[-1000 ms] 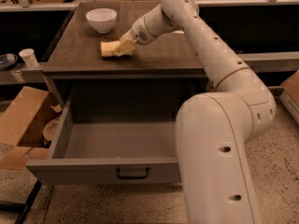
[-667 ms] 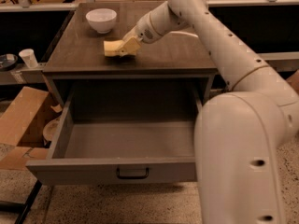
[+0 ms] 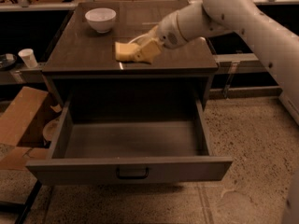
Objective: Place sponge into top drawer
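Observation:
The pale-yellow sponge (image 3: 124,50) hangs just above the front part of the dark table top (image 3: 84,55), near its middle. My gripper (image 3: 139,52) is shut on the sponge's right end, with the white arm reaching in from the right. The top drawer (image 3: 128,169) is pulled wide open below the table, its front panel with the dark bar handle (image 3: 132,173) toward the camera. The drawer's inside shows nothing in it.
A white bowl (image 3: 100,19) stands at the back left of the table top. A white paper cup (image 3: 29,58) stands on a ledge to the left. Cardboard (image 3: 21,120) lies on the floor left of the drawer.
The gripper has carried the sponge off the table top toward the front edge, closer to the open drawer. The arm has swung right and out of the foreground.

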